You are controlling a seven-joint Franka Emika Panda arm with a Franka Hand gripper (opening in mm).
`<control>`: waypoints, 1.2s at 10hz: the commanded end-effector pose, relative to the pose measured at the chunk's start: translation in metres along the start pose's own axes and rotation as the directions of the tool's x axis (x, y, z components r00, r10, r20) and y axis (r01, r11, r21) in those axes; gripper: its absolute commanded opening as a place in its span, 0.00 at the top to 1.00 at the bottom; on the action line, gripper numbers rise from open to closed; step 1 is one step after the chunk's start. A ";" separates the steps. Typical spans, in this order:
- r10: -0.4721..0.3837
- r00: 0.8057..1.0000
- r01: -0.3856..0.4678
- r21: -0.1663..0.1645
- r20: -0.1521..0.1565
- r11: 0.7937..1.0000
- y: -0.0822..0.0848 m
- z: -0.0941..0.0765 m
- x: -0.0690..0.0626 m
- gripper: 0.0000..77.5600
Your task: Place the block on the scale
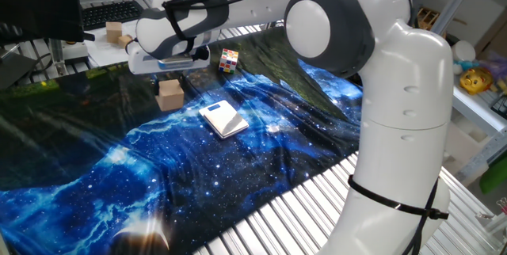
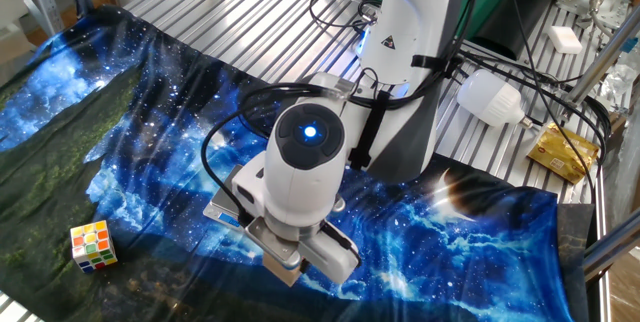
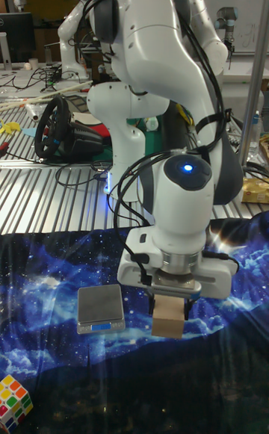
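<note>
The block [image 1: 169,95], a plain tan wooden cube, sits just under my gripper [image 1: 168,81] at the back left of the starry cloth. In the tall fixed view my fingers clasp the upper sides of the block [image 3: 170,320], so my gripper [image 3: 172,301] is shut on it. I cannot tell whether the block's underside touches the cloth. The scale [image 1: 223,118] is a flat white square slab lying to the right of the block and nearer the front. The tall fixed view shows the scale [image 3: 100,307] left of the block, with a gap between them. My arm partly hides both in the other fixed view.
A multicoloured puzzle cube [image 1: 229,59] stands behind the scale near the cloth's back edge, and appears again as the puzzle cube [image 2: 92,244]. Small wooden blocks [image 1: 116,32] lie on white paper at the back left. Ribbed metal tabletop [image 1: 301,207] borders the cloth.
</note>
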State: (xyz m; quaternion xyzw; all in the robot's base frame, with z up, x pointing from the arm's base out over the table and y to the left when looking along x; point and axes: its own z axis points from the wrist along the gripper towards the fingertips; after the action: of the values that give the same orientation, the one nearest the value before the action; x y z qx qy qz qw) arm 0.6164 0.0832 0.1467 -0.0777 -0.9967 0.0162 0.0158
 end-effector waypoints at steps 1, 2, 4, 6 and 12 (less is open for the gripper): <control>0.027 1.000 -0.027 0.003 0.000 1.000 0.000 -0.002 -0.001 0.98; 0.008 1.000 -0.008 0.001 -0.016 1.000 0.000 -0.002 -0.001 0.98; -0.005 1.000 0.005 0.001 -0.031 1.000 0.000 -0.003 0.000 0.98; -0.017 0.999 0.017 0.000 -0.028 1.000 -0.001 -0.003 0.004 0.98; -0.026 0.999 0.025 -0.004 -0.021 1.000 -0.017 -0.004 0.019 0.98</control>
State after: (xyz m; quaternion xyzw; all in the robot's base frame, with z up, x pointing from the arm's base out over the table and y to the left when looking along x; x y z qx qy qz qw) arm 0.5996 0.0780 0.1483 -0.0691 -0.9971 0.0143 0.0276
